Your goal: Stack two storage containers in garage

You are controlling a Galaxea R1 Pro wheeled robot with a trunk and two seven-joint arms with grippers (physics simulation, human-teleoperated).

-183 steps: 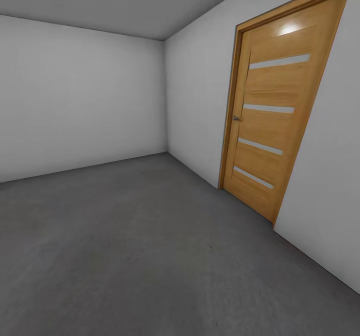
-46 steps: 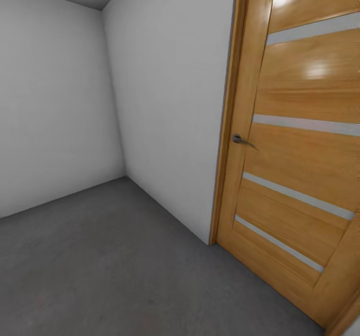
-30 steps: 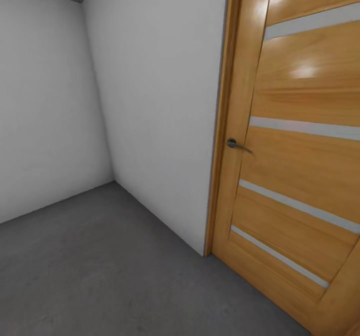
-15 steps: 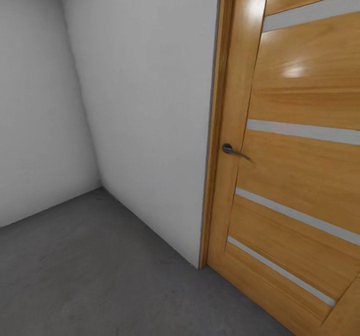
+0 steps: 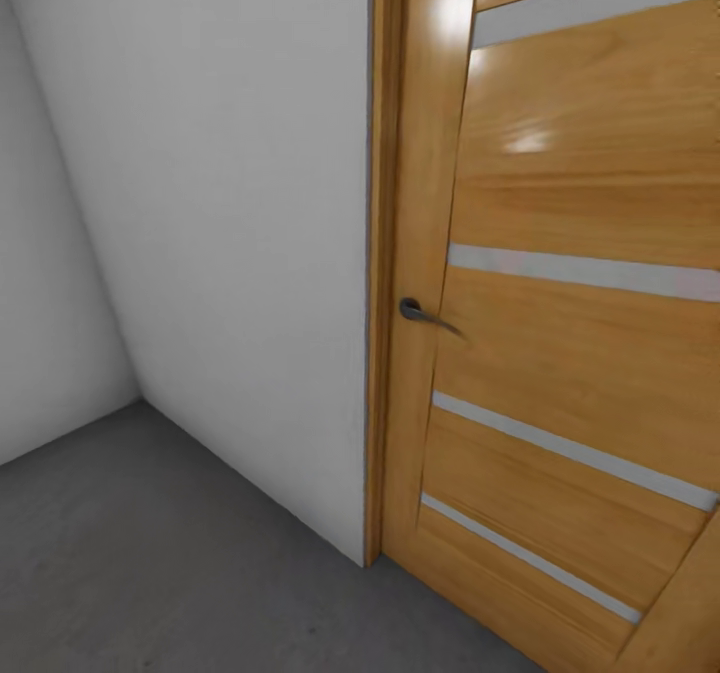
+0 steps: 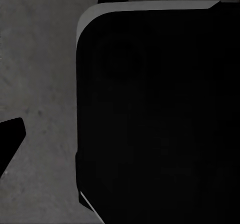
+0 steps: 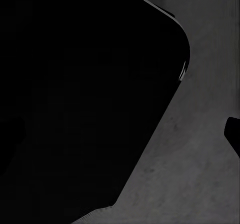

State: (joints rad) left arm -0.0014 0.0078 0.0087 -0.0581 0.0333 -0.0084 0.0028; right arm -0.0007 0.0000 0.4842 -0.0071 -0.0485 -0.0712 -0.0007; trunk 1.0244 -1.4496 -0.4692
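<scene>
Garage corner in head view, plain white wall [image 5: 220,233], orange-brown wooden door [image 5: 570,333] with pale glass slits, dark grey concrete floor [image 5: 150,563], small dark lever handle [image 5: 425,313], both wrist views over concrete past a black robot body [image 6: 160,119], finger state cannot be told, containers' place cannot be told.

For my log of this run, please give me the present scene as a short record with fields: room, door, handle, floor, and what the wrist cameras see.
room: the garage, white wall meeting a corner
door: orange-brown wooden door, shut, with pale glass slits
handle: dark lever handle near the door's frame-side edge
floor: dark grey concrete floor
wrist cameras: a large black rounded body over grey concrete; the fingers' state cannot be told
</scene>
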